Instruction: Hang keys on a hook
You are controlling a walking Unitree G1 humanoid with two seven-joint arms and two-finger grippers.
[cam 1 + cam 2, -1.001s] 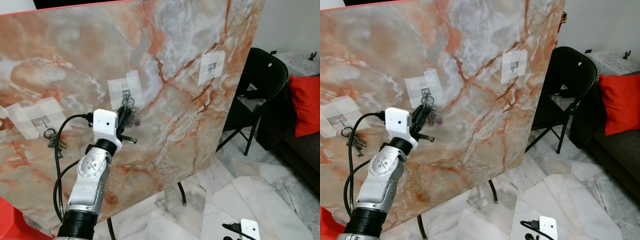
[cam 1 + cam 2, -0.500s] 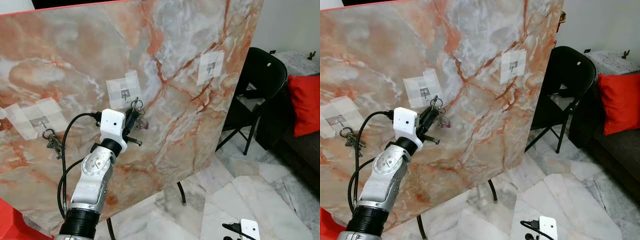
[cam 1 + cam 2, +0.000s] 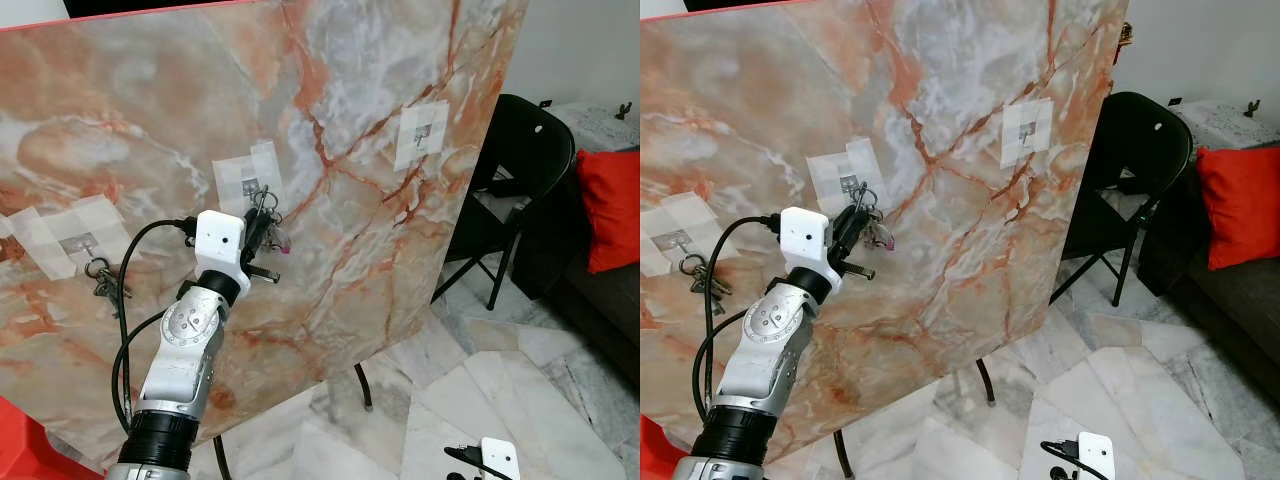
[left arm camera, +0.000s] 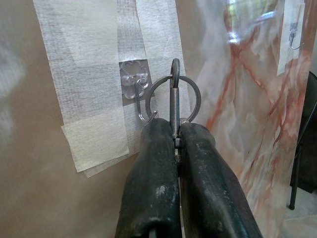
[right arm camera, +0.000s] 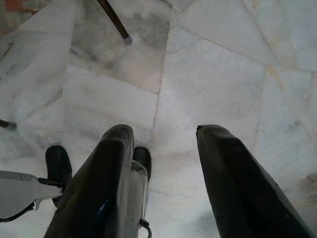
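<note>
Keys (image 3: 272,228) sit pinched in your left gripper (image 4: 174,140), fingers clamped tight on the carabiner, with the ring (image 4: 174,96) raised against the marble board (image 3: 400,260). You have the ring just beside the middle hook (image 4: 137,94), overlapping its tip; whether it has caught, you cannot tell. Another key bunch (image 3: 106,285) hangs from the hook to the left, and a third hook (image 3: 422,136) sits to the right. Your right gripper (image 5: 163,148) hangs low over the floor (image 5: 218,64), fingers spread apart and holding nothing.
</note>
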